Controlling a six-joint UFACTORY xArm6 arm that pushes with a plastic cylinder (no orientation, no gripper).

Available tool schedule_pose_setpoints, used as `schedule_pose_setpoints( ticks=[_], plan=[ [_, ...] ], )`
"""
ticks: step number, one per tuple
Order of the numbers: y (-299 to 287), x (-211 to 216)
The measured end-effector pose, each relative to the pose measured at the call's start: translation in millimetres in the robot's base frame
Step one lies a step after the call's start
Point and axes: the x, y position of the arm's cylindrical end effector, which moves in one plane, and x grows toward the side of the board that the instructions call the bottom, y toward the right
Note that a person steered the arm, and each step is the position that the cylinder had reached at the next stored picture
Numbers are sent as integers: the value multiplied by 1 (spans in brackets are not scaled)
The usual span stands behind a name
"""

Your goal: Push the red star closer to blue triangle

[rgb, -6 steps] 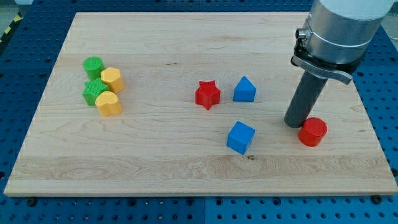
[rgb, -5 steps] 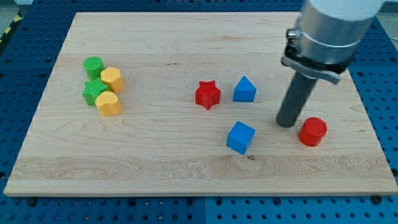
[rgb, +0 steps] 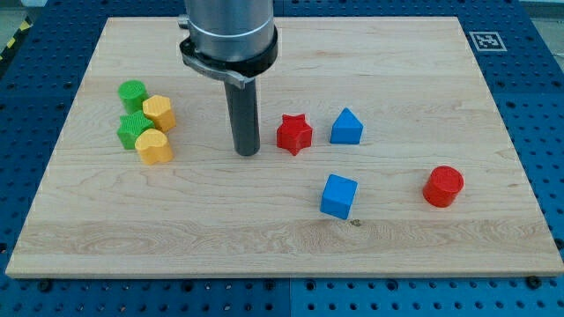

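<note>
Now my tip [rgb: 248,153] near ridged red star [rgb: 294,134], view's left; blue triangle [rgb: 346,127] beyond; no claw.

One camera looks down at a slant over the wooden board [rgb: 291,238]. Its near edge runs a little above the view's bottom.

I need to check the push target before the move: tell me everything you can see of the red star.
The red star is a small, matte red block with a star-shaped top, lying flat on the wooden board near its middle. Nothing touches it: my tip stands just to its left in the view, a narrow gap between, and the blue triangle sits apart on its right.
</note>
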Motion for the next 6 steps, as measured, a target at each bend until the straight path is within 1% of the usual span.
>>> schedule_pose_setpoints(
  ticks=[1,2,3,4,5,6],
  plan=[
    [1,-3],
    [1,15],
    [26,20],
    [72,21],
    [99,22],
    [90,22]
  ],
)
